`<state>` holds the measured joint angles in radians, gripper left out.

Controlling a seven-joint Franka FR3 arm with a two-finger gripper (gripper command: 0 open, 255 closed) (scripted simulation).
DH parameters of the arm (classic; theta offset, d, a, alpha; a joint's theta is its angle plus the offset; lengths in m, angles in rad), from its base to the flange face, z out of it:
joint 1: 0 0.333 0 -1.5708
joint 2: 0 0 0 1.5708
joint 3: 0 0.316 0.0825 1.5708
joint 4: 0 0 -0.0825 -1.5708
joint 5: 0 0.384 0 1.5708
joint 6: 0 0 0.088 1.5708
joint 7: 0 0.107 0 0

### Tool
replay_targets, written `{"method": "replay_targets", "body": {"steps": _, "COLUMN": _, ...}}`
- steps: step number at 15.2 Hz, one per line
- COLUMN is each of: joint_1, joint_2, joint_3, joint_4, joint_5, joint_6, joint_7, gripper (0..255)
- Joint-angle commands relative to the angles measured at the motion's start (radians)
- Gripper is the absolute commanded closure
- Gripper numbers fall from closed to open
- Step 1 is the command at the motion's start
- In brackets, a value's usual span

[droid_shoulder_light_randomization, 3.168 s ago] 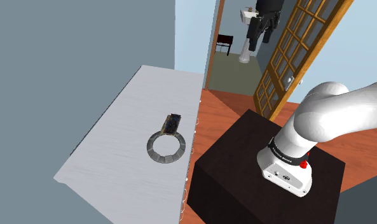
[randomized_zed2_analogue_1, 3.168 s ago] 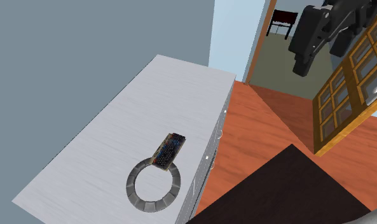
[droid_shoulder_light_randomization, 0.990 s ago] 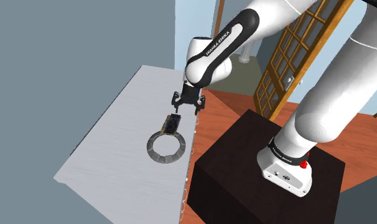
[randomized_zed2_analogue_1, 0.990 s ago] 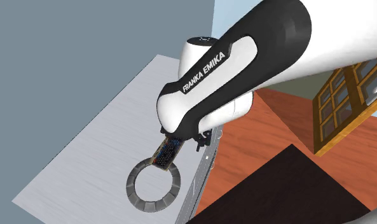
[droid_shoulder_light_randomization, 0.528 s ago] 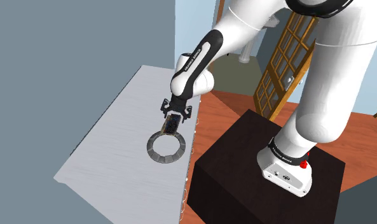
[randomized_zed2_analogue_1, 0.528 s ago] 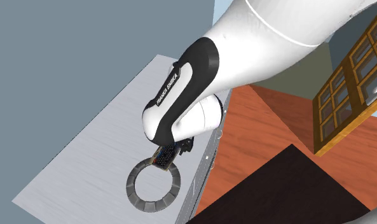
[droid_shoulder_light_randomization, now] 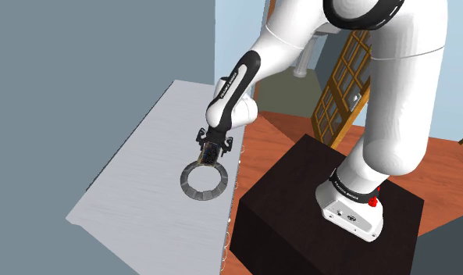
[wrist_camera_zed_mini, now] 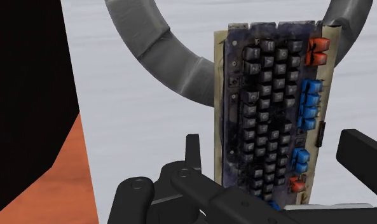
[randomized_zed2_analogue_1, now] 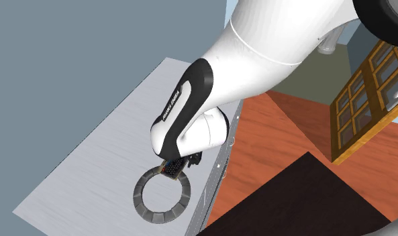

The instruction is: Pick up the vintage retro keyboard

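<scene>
While wide apart, fingers (wrist_camera_zed_mini: 363, 154) astride the keyboard (wrist_camera_zed_mini: 269, 108).

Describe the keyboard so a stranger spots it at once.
Find the long pale grey table. Near its edge lies a dark grey segmented ring. The cream-framed keyboard has one end across that ring's rim, and it alone has black, blue and red keys.
</scene>
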<state>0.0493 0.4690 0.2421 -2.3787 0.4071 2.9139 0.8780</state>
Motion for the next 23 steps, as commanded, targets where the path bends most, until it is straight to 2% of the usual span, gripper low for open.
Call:
{"method": "replay_targets", "body": {"steps": 1, "joint_1": 0.0, "joint_2": 0.019, "joint_3": 0.003, "joint_4": 0.003, "joint_5": 0.003, "joint_6": 0.017, "joint_7": -0.004, "gripper": 0}}
{"method": "replay_targets", "body": {"steps": 2, "joint_1": 0.0, "joint_2": 0.019, "joint_3": 0.003, "joint_4": 0.003, "joint_5": 0.003, "joint_6": 0.016, "joint_7": -0.004, "gripper": 0}}
{"method": "replay_targets", "body": {"steps": 3, "joint_1": 0.0, "joint_2": 0.022, "joint_3": 0.003, "joint_4": 0.005, "joint_5": 0.003, "joint_6": 0.018, "joint_7": -0.004, "gripper": 255}}
{"method": "replay_targets", "body": {"steps": 12, "joint_1": 0.0, "joint_2": 0.019, "joint_3": 0.003, "joint_4": 0.003, "joint_5": 0.003, "joint_6": 0.016, "joint_7": -0.004, "gripper": 255}}
{"method": "replay_targets", "body": {"steps": 23, "joint_1": 0.014, "joint_2": -0.148, "joint_3": -0.016, "joint_4": -0.036, "joint_5": -0.018, "joint_6": -0.11, "joint_7": 0.045, "gripper": 255}}
